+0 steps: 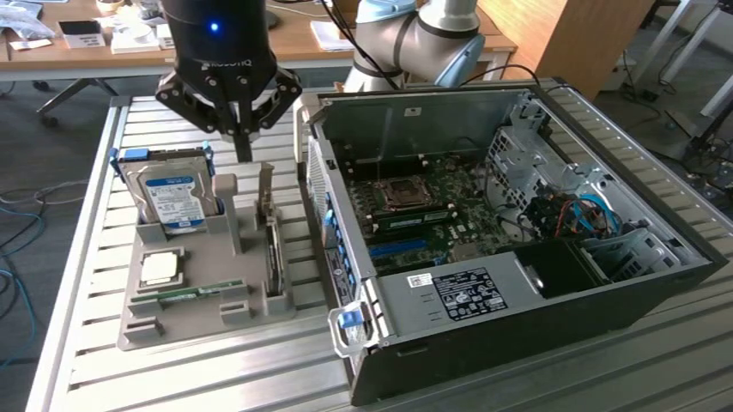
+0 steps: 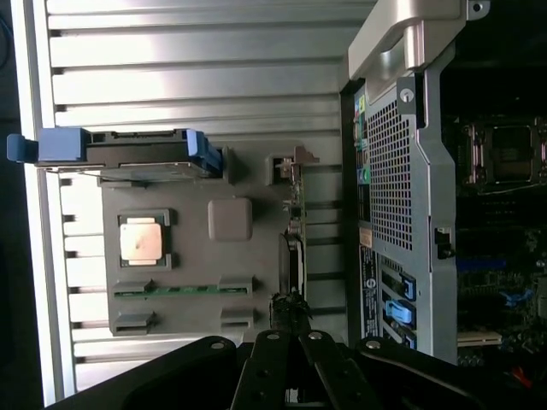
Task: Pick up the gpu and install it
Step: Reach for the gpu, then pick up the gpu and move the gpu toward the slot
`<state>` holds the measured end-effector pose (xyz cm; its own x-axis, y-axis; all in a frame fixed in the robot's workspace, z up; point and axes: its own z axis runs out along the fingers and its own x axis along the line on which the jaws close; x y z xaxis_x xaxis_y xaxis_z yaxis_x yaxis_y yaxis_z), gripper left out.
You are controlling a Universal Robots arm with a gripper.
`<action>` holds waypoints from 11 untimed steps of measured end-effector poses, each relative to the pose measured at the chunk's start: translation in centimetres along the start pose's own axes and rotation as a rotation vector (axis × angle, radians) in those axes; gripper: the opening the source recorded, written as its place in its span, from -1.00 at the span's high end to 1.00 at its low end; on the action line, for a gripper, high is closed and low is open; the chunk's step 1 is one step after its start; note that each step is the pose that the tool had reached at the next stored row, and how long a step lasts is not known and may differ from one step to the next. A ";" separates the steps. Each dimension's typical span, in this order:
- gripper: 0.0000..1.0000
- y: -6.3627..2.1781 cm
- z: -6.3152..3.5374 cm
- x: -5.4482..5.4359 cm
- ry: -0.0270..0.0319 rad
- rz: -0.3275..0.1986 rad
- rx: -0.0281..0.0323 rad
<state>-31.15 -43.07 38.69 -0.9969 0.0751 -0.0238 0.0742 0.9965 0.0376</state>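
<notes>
We find the pincer [image 1: 244,153] pressed together and holding nothing, hanging tips-down above the grey tray [image 1: 172,330].

Directly below the pincer, apart from it, the graphics card [image 1: 271,249] stands on its long edge in a tray slot, not yet lifted. In the wrist view we see it edge-on, a thin line under the tips [image 2: 295,231].

Risk one: in our judgement, tips pressed together cannot straddle the card. A descent in this state would strike its top edge and could chip the board or jam it in the slot.

Risk two: the card is thin and tall. A pinch placed off its middle could let it swing or tilt as it leaves the slot.

Just beside the card, under the pincer's body, a grey post [image 1: 226,210] rises from the tray. A spread finger may catch it.

Further off on that side the hard drive [image 1: 172,199] stands upright. We judge it to be far enough from the pincer's line, though a sideways drift would reach it.

On the card's other side the open computer case [image 1: 550,343] stands close beside the tray on the slatted tabletop [image 1: 98,215]. Its near wall could clip a low-carried card.

Inside the case, the motherboard [image 1: 447,215] lies crowded. We cannot tell which slot is meant, and a skewed entry could bend the contacts.
</notes>
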 end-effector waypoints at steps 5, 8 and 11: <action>0.79 -0.21 0.05 0.0 -0.0001 0.000 -0.0001; 0.79 -0.22 0.04 0.0 0.0000 0.000 0.0000; 0.79 -0.22 0.04 0.0 0.0000 0.000 -0.0001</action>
<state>-31.15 -43.30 38.64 -0.9969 0.0751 -0.0238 0.0742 0.9965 0.0376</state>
